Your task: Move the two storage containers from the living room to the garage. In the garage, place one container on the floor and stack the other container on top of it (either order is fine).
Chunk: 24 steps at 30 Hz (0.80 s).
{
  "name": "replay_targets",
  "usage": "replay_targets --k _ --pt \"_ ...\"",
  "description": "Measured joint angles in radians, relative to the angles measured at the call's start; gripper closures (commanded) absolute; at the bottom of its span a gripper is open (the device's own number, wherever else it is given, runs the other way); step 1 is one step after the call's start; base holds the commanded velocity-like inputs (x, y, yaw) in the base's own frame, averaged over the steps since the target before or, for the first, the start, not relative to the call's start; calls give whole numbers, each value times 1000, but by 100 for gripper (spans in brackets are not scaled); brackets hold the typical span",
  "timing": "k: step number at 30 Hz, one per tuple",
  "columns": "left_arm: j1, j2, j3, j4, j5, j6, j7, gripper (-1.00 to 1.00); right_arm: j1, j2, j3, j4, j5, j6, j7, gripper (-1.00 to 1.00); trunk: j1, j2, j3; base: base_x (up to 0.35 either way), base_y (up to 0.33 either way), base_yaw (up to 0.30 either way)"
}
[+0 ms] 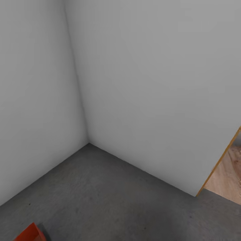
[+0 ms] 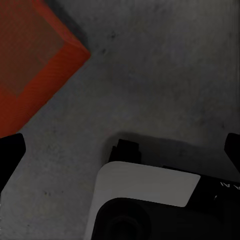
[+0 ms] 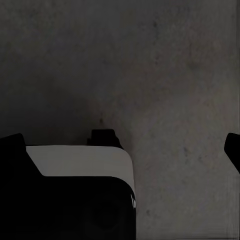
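Observation:
One orange-red storage container (image 1: 30,234) sits on the dark grey garage floor (image 1: 110,201); in the head view just a corner of it pokes in at the lower left edge. The left wrist view looks down on that container (image 2: 35,65), an open-topped box off to one side of my left gripper (image 2: 121,149). The left gripper is open above the floor, its dark fingers (image 2: 10,152) far apart with nothing between them. My right gripper (image 3: 122,145) is open too, over bare concrete, holding nothing.
Two plain white-grey walls (image 1: 150,83) meet in a corner (image 1: 88,143) ahead. At the right, a wall end with an orange-trimmed edge (image 1: 217,164) opens onto a light wood plank floor (image 1: 227,180). The robot's white and black body (image 2: 145,200) shows below both wrists.

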<state>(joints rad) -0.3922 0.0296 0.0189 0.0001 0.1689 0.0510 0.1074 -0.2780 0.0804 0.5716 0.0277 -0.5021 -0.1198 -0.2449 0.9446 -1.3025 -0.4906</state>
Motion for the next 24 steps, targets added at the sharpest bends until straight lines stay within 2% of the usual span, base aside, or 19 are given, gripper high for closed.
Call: replay_targets --k 9,19,22,24 --pt "0 0 0 0 -2 0 0 -100 0 0 0 0 1 1 0 -100 0 0 0 0 0 -239" --pt "0 2 1 0 2 9 1 -100 0 2 0 0 1 4 -1 -100 0 0 0 0 0 -46" --pt "0 -1 1 0 2 12 1 -100 0 1 0 0 1 4 -1 -100 0 0 1 0 0 -183" --pt "0 -13 1 0 2 13 1 -100 0 0 0 0 1 3 0 -100 0 0 2 0 0 -247"
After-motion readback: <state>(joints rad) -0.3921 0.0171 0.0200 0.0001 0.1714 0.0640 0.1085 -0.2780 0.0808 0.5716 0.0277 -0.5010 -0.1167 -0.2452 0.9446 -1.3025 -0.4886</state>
